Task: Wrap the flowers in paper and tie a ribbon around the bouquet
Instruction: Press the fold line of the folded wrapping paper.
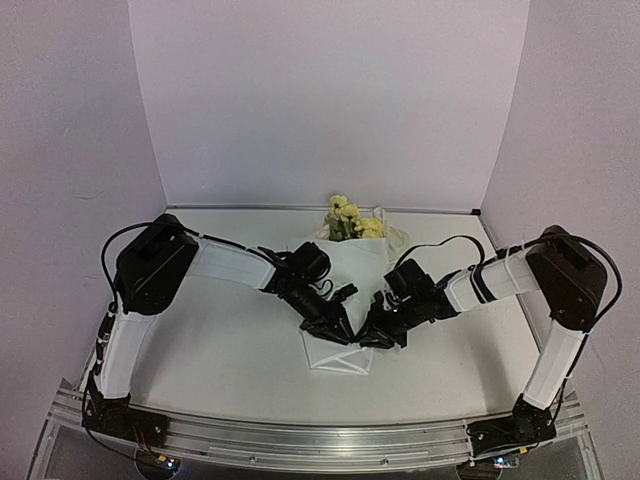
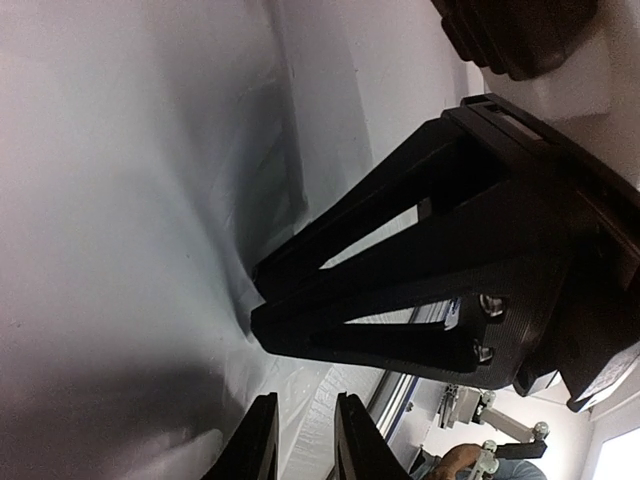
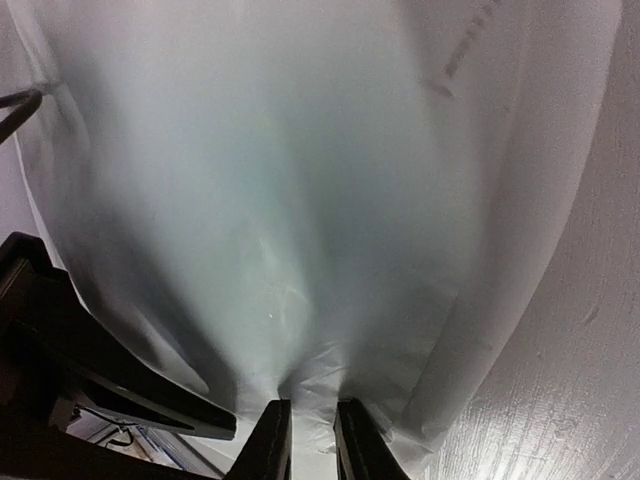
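Note:
The flowers (image 1: 348, 219), pale yellow with green leaves, lie at the back of the table. The white paper (image 1: 350, 268) is folded over their stems into a cone that runs toward me. A thin pale loop beside the blossoms looks like the ribbon (image 1: 398, 235). My left gripper (image 1: 337, 329) (image 2: 305, 402) reaches to near the middle of the cone's lower part. Its jaws are narrowly apart and flat paper (image 2: 120, 200) lies across the gap. My right gripper (image 1: 373, 337) (image 3: 312, 406) is at the lower right edge. It pinches paper (image 3: 300, 200), whose creases run into its jaws.
The two grippers nearly touch over the cone's near end. The right gripper (image 2: 400, 280) shows in the right part of the left wrist view. The left gripper (image 3: 90, 370) shows at the right wrist view's lower left. Pale walls close the table (image 1: 230, 350) on three sides, and a metal rail (image 1: 300, 440) runs along its near edge.

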You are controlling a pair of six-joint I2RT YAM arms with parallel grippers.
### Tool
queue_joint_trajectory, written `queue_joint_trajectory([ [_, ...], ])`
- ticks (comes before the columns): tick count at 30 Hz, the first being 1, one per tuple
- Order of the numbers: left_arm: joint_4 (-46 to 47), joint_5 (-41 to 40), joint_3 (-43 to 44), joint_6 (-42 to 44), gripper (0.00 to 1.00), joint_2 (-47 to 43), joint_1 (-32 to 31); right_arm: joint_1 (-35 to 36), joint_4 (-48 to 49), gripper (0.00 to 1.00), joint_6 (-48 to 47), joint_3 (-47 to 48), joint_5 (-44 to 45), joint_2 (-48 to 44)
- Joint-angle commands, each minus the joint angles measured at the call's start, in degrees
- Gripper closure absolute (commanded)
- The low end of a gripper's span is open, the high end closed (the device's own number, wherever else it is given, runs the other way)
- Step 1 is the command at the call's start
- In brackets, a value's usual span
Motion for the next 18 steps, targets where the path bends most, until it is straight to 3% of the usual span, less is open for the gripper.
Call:
queue_joint_trajectory([
  [1, 2.4, 1.0, 1.0, -1.8, 0.79, 1.2, -0.5, 0.1, 5.9, 0.84, 3.2, -3.4, 2.9, 2.0],
  [11, -4.3, -5.3, -1.4, 0.4, 0.81, 3.1, -1.6, -0.5, 7.4, 0.84, 3.5, -4.0, 3.0, 1.5],
  [18, -5.7, -7.9, -2.8, 0.3, 0.83, 3.7, -1.6, -4.7, 9.5, 0.83, 4.9, -3.6, 0.4, 2.3],
])
